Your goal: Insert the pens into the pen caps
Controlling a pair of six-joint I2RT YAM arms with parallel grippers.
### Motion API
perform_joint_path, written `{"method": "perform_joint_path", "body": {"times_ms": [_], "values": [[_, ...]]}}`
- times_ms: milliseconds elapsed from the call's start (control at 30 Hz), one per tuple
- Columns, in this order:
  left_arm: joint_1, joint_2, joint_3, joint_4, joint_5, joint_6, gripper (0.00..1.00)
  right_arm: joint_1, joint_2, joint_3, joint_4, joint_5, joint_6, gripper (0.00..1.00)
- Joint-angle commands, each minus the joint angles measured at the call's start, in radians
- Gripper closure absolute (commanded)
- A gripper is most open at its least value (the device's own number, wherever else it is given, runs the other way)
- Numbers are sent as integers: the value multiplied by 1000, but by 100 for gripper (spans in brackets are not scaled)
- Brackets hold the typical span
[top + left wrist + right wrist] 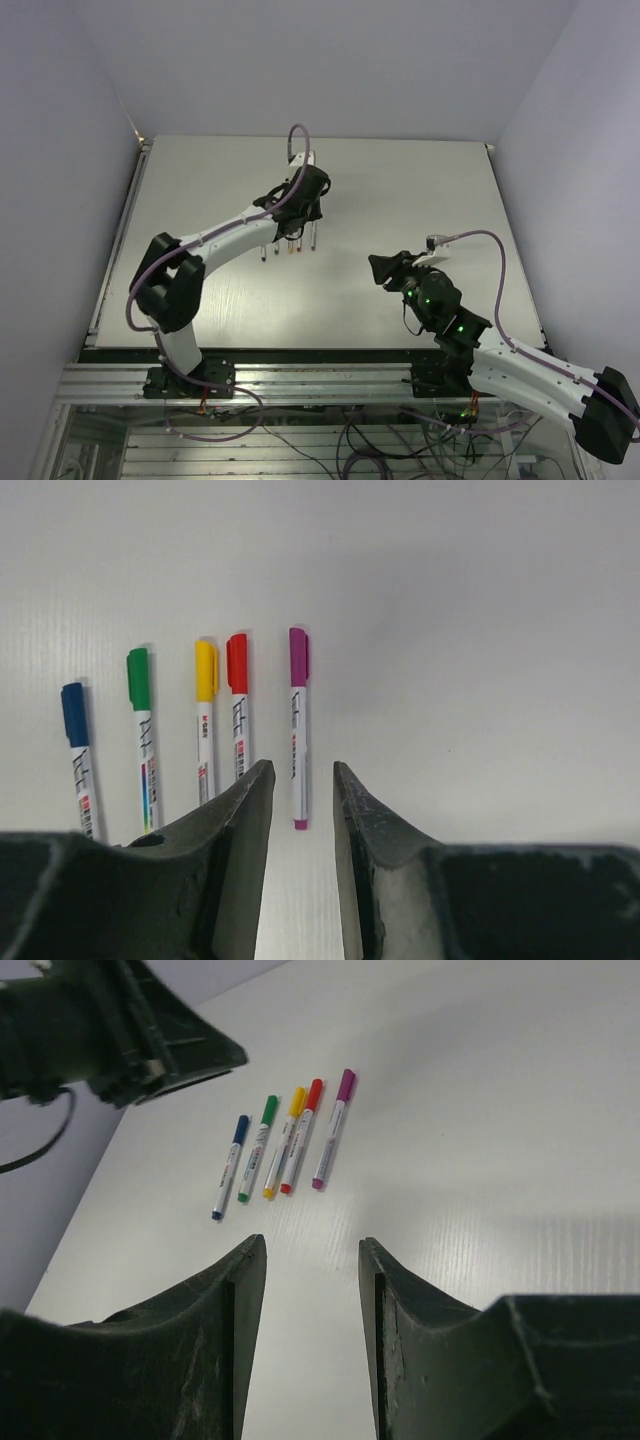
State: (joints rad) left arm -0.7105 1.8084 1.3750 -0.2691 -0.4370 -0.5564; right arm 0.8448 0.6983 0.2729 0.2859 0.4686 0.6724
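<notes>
The left gripper (303, 772) hangs released and empty over the magenta pen (298, 740), apparently because all five pens (205, 750) lie in a mid-table (420, 200) row with their pen caps (236, 662) already on. The right gripper (310, 1245), likewise parted and empty, sits well apart to the right.

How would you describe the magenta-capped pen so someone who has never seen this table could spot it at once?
On the white table, find the row of five slim white marker pens lying side by side. The magenta-capped pen sits at the right end in both wrist views, beside the red-capped pen; no neighbour shares its cap colour or its magenta tail.
</notes>
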Motion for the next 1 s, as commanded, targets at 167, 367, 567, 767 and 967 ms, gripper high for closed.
{"method": "perform_joint_path", "body": {"times_ms": [167,367,567,767,967], "values": [[-4,-279,-290,130,0,-22,61,-10,-9,60,-140,156,27,58],[-3,-491,-455,160,-69,-19,62,-261,-38,79,-231,-2,59,55],[7,-666,-556,85,-146,-55,63,-561,62,155,-299,-207,46,54],[8,-847,-653,13,-201,-113,64,-850,267,252,-366,-439,17,48],[8,-983,-708,-55,-256,-143,64,-909,279,286,-397,-443,-75,35]]}}
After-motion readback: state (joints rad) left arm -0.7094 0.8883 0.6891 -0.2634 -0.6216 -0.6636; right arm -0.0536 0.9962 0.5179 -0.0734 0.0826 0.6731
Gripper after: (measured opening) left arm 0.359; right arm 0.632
